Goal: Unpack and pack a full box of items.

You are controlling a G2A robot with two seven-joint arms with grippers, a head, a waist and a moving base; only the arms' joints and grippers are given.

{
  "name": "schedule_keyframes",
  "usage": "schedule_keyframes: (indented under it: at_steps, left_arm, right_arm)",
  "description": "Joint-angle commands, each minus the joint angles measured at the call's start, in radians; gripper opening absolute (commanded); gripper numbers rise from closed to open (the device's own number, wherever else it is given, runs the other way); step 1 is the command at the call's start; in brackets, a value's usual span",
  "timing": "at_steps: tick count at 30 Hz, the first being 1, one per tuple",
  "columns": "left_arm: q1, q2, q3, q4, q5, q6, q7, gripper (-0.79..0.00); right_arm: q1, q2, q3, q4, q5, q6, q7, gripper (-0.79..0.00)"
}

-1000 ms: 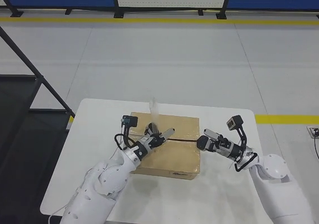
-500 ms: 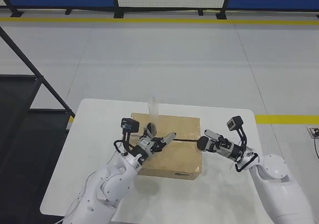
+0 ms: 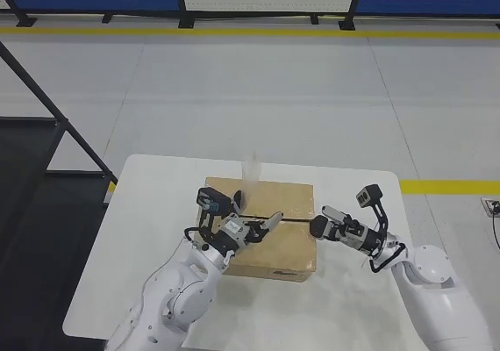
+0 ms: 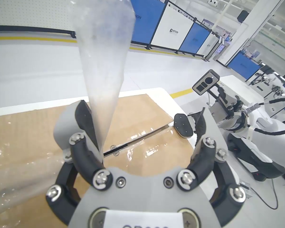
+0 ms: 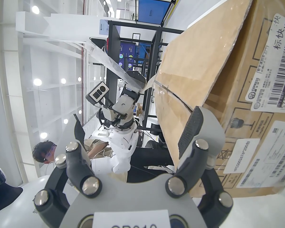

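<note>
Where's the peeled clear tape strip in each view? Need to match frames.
Top view: the clear packing tape strip stands up from the left tool, over the far edge of the brown cardboard box.
Left wrist view: close up, stuck to one finger of the open tool.
Right wrist view: far off, rising from the other arm's tool beyond the box top.
Shared landmark: the box's centre seam.
</note>
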Motion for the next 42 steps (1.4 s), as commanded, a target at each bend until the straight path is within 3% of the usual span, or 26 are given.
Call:
schedule_keyframes:
  at_steps: [1,11,28,35,42]
  left_arm:
    - [0.006,0.0,0.007,-0.006,0.058,0.017,0.001,0.0]
    - [-0.001,-0.012,0.04,0.004,0.173,0.061,-0.026,0.0]
    - [-0.011,-0.034,0.123,0.014,0.553,0.19,0.008,0.0]
    - [0.017,-0.04,0.095,-0.045,0.499,0.163,0.025,0.0]
    - [0.104,-0.033,-0.046,-0.209,0.19,0.059,0.088,0.0]
  right_arm:
    - [-0.002,0.001,0.001,-0.003,0.0,0.0,0.0,0.0]
    - [-0.019,0.008,0.006,-0.011,0.007,-0.009,0.002,0.0]
    - [-0.079,0.02,0.038,-0.039,0.048,-0.056,-0.006,0.0]
    - [-0.073,0.022,0.036,-0.028,0.059,-0.066,-0.007,0.0]
    - [-0.072,0.024,0.049,-0.037,0.085,-0.136,-0.005,0.0]
